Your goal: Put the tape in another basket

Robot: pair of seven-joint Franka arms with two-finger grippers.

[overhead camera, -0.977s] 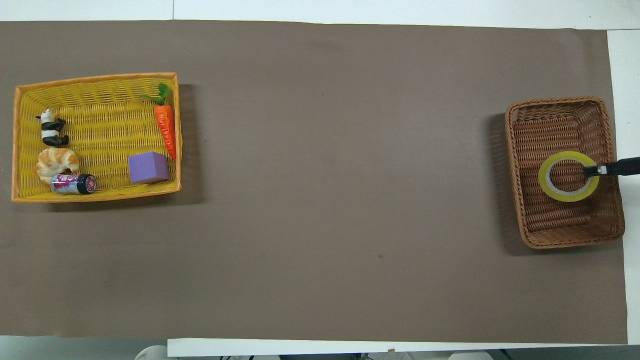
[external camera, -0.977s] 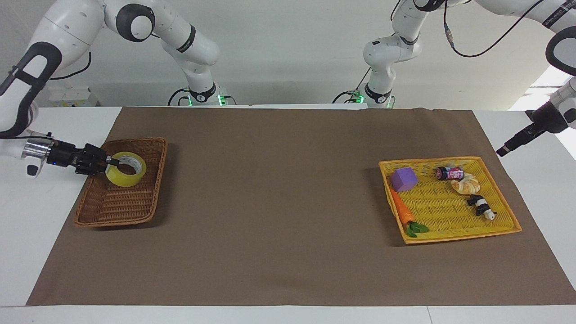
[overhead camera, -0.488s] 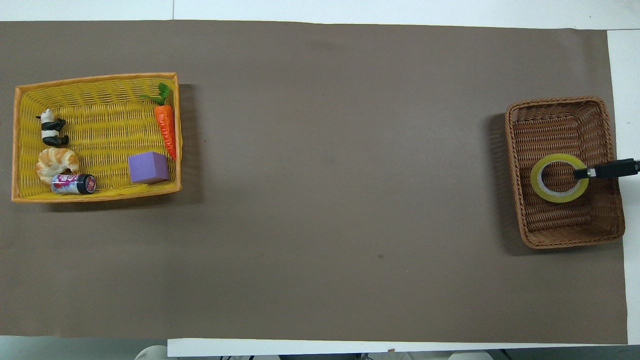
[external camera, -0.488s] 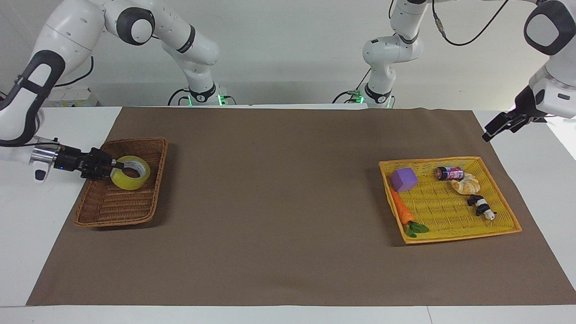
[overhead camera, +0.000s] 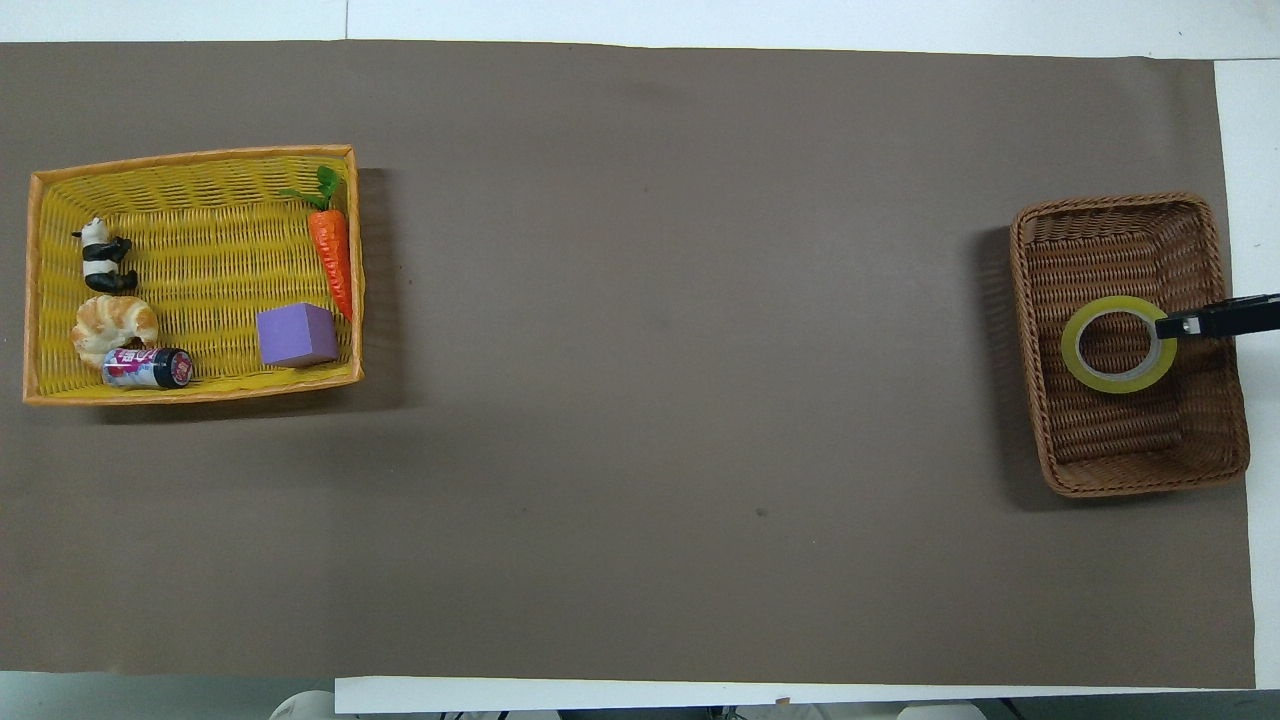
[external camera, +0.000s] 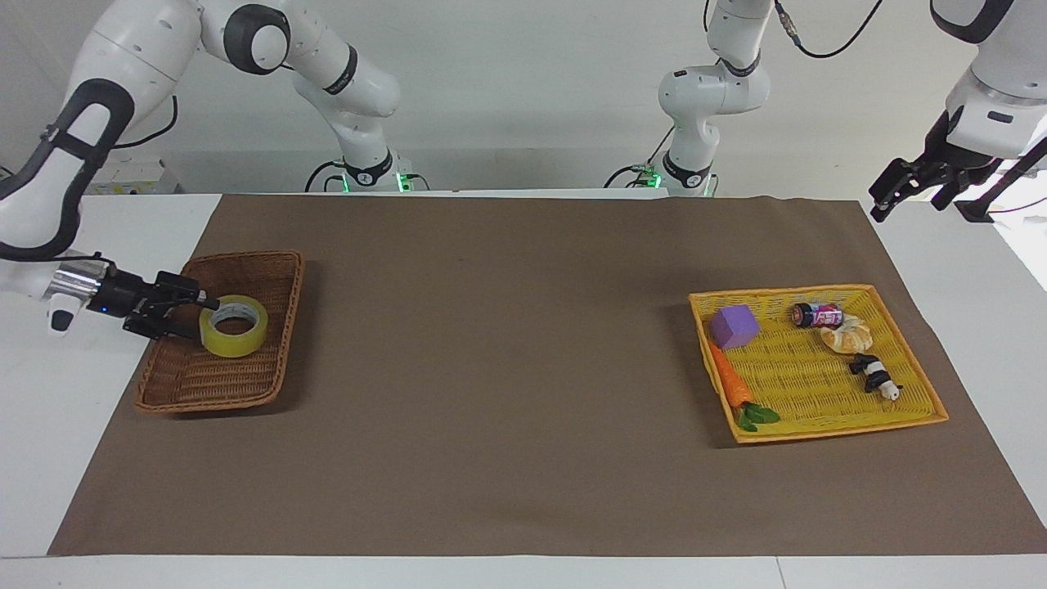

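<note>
Facing view: my right gripper point(external camera: 204, 319) stands with fingers parted at the rim of the tape roll point(external camera: 234, 325); the roll lies flat in the brown wicker basket point(external camera: 270, 384); my left gripper point(external camera: 885, 203) waits, open, raised.

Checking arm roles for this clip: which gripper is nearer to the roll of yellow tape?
Right. The right gripper is at the tape, which lies in the brown wicker basket. The left gripper is raised above the table's other end, past the yellow basket.
</note>
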